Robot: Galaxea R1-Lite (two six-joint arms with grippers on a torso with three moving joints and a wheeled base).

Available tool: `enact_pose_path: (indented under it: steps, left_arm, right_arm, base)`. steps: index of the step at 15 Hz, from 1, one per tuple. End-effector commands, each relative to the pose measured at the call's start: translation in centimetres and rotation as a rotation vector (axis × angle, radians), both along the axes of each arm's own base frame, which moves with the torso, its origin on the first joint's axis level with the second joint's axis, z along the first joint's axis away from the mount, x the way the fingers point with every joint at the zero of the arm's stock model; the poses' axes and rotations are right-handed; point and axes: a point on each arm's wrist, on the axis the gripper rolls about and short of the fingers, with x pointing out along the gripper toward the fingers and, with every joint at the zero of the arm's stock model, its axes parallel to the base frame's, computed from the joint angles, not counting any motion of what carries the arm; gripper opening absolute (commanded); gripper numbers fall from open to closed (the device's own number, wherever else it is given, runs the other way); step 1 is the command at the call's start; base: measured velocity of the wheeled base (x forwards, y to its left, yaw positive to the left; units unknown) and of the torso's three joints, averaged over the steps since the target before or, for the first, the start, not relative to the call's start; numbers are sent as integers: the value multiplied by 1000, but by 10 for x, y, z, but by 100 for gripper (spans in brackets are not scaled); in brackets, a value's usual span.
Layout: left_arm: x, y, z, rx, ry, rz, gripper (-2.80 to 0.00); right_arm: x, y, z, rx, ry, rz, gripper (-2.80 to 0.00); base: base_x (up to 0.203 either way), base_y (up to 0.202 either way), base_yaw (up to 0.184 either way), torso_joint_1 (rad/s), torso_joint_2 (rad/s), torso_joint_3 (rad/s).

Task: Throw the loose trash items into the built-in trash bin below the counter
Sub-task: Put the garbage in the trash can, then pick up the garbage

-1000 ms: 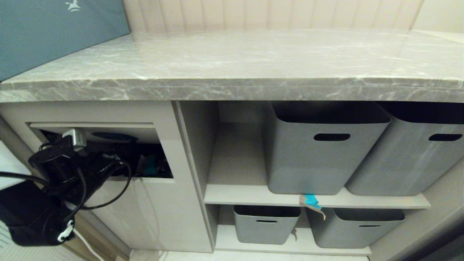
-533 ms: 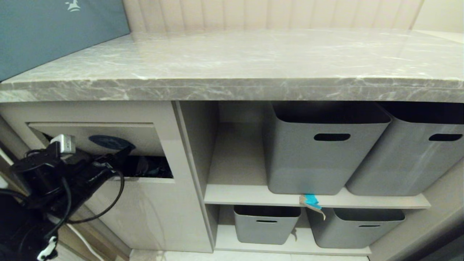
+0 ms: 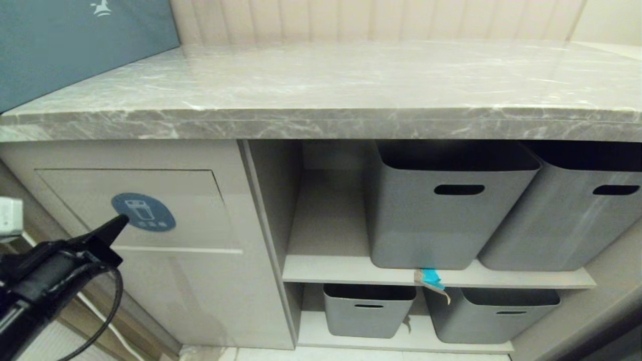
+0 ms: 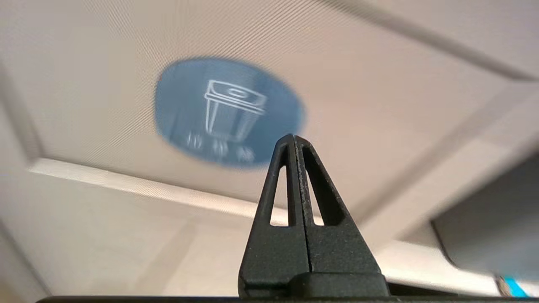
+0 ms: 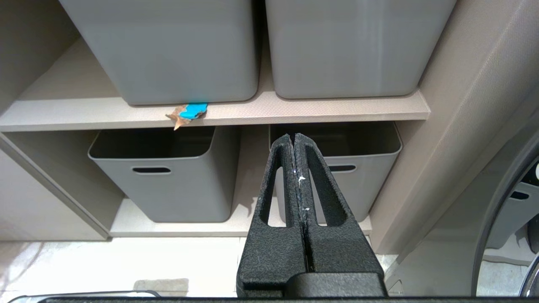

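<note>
The built-in trash bin flap (image 3: 190, 210) is a beige panel below the counter (image 3: 321, 95), hanging flush and closed, with a blue oval bin sticker (image 3: 144, 212) (image 4: 227, 109). My left gripper (image 3: 122, 220) (image 4: 293, 137) is shut and empty, its tip just in front of the sticker's left edge. One loose trash item (image 3: 430, 278) (image 5: 190, 111), turquoise tape on tan cardboard, hangs over the front edge of the upper shelf. My right gripper (image 5: 293, 136) is shut and empty, parked low and facing the shelves, out of the head view.
Two large grey tubs (image 3: 446, 200) stand on the upper shelf (image 3: 341, 273), two smaller ones (image 3: 366, 308) on the lower shelf. A teal-blue box (image 3: 75, 45) rests on the counter's left end. Light floor lies before the cabinet.
My left gripper has pulled back out of the bin opening toward the left and has shut. The flap has swung down and closed, hiding the bin's inside.
</note>
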Motion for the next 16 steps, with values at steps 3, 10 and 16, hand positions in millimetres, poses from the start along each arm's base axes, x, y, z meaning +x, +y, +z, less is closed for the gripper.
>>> enact_pose_path:
  steps: [3, 10, 16]
  left_arm:
    - [-75, -4, 31, 64, -155, -20, -280]
    - [-201, -9, -48, 273, 79, -53, -280]
    - [-212, -7, -75, 452, 74, 28, -280]
  right_arm:
    - [0, 0, 0, 0, 3, 0, -280]
    - [0, 0, 0, 0, 3, 0, -280]
    - [0, 0, 0, 1, 3, 0, -280]
  base:
    - [0, 0, 0, 0, 0, 0]
    - [0, 0, 0, 0, 0, 0]
    - [0, 0, 0, 0, 0, 0]
